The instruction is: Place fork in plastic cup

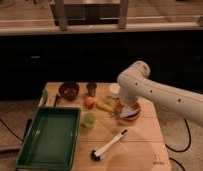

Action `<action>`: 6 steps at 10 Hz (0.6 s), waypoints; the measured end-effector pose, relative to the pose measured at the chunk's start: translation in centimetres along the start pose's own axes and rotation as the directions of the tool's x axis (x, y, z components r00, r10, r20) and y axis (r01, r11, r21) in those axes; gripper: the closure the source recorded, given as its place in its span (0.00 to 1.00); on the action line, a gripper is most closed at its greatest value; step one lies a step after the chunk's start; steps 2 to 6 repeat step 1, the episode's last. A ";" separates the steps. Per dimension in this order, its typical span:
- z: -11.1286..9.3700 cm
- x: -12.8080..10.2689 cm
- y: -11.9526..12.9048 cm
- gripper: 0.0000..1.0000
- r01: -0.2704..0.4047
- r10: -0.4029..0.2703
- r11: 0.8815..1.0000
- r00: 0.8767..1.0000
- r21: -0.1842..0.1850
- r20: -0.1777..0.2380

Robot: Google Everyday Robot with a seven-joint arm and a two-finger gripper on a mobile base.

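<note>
My gripper (pixel 120 109) hangs from the white arm (pixel 145 90), which reaches in from the right. It is well above the left rim of an orange bowl (pixel 131 113) at the middle right of the wooden table (pixel 140 145). The small green plastic cup (pixel 88 120) stands upright on the table to the gripper's left, beside the tray. I cannot make out the slim silvery fork; the spot under the gripper is hidden. A longer white-handled utensil with a black head (pixel 109 145) lies diagonally in front of the bowl.
A green tray (pixel 45 135) fills the table's left side. At the back stand a dark bowl (pixel 69 90), a dark cup (pixel 91 88) and a white cup (pixel 114 88). An orange fruit (pixel 88 101) and a yellow item (pixel 105 105) lie between them and the green cup.
</note>
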 end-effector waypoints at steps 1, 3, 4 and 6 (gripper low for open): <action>-0.2 -0.6 -0.3 1.00 0.030 -0.030 1.000 1.000 -0.001 -0.005; -0.2 -0.6 -0.3 1.00 0.030 -0.030 1.000 1.000 -0.001 -0.005; -0.2 -0.6 -0.3 1.00 0.030 -0.030 1.000 1.000 -0.001 -0.005; -0.2 -0.6 -0.3 1.00 0.030 -0.030 1.000 1.000 -0.001 -0.005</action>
